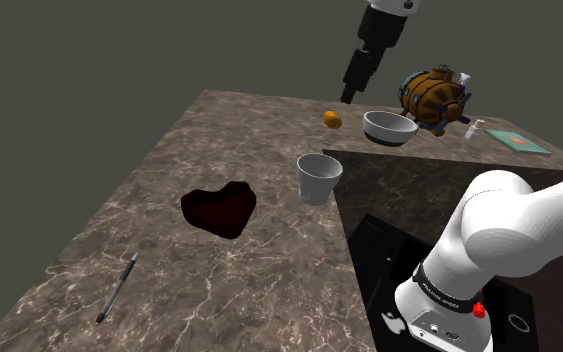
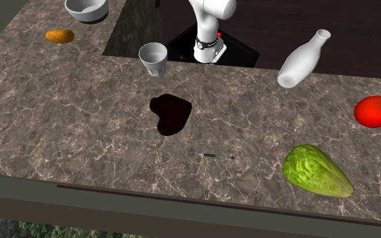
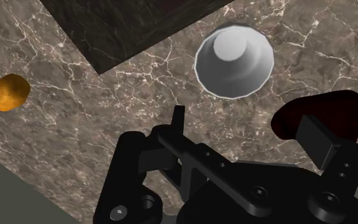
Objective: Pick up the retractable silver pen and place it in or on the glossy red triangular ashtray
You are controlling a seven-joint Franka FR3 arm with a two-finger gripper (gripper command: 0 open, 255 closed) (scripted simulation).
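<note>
One arm (image 1: 529,220) raised high, end effector (image 3: 247,124) spread, above counter (image 1: 169,190)

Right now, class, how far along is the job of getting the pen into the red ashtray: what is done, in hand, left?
Nothing is done: the pen lies on the marble counter, apart from the dark red ashtray. In hand: the gripper hangs open and empty above the counter. Left: reach, grasp, carry, release.
</note>
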